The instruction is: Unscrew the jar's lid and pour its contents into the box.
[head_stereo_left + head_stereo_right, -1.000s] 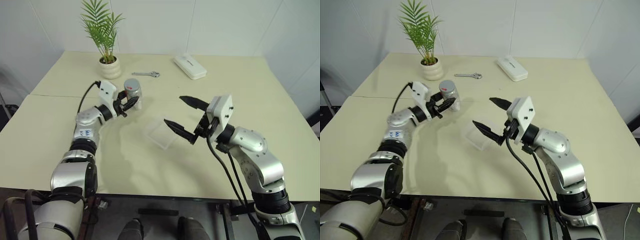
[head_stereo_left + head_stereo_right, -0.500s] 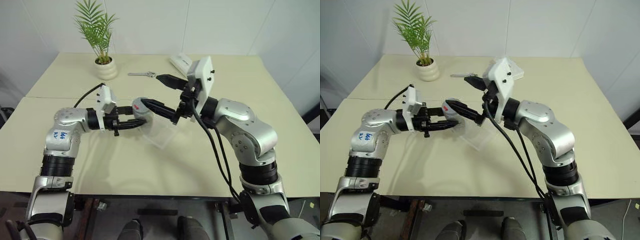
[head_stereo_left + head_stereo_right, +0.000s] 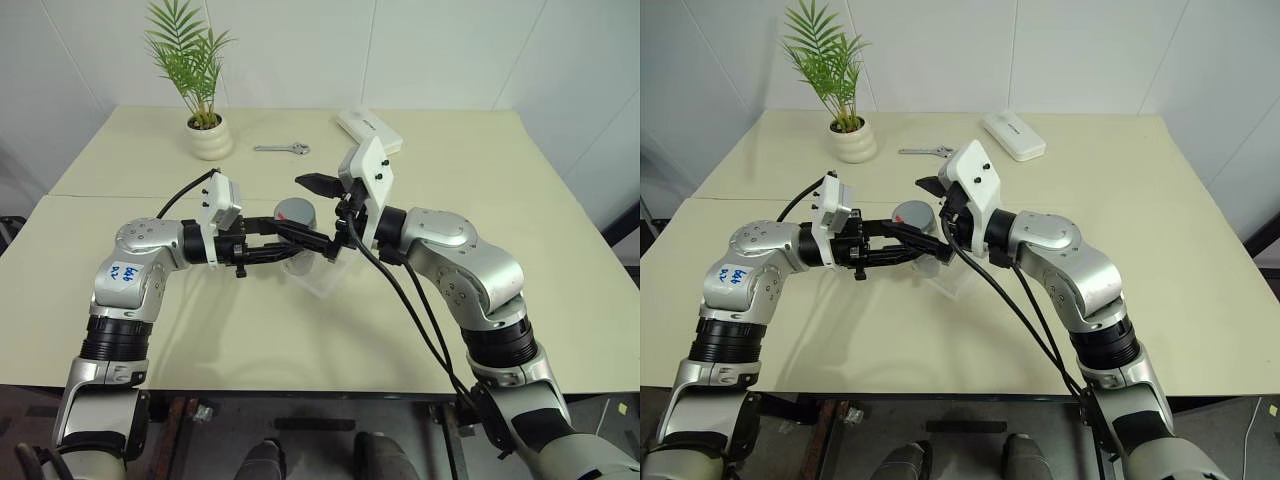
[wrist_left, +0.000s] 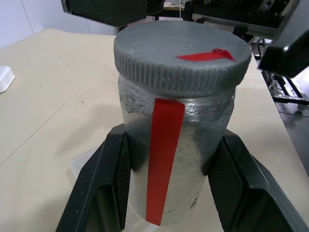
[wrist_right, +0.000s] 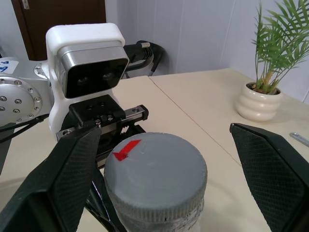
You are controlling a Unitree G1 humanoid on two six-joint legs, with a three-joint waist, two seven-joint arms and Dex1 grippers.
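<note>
The left gripper (image 4: pixel 169 159) is clamped on the jar (image 4: pixel 176 145), one black finger (image 4: pixel 104 188) pressed against each side of its silvery body, and holds it upright above the table (image 3: pixel 480 170). The jar sits near the middle of the table, with the lid (image 4: pixel 182 55) on top; a red strip runs down the jar's side and a small red mark sits on the lid's grey face.

The right gripper (image 5: pixel 159 164) comes in from the jar's 3 o'clock side with its jaws spread wide, one finger (image 5: pixel 53 183) on each side of the lid and clear of it. Neither finger touches the lid.

The box (image 3: pixel 322 278) lies flat on the table directly beneath and just at 5 o'clock of the held jar; whether the jar's base touches it I cannot tell. The contents are hidden inside the closed jar.

Toward the far edge, a potted plant (image 3: pixel 205 125) stands at about 11 o'clock from the jar. A wrench (image 3: pixel 283 149) lies at 12 o'clock, and a long white case (image 3: pixel 368 128) rests at 1 o'clock. All three are well apart from the grippers.
</note>
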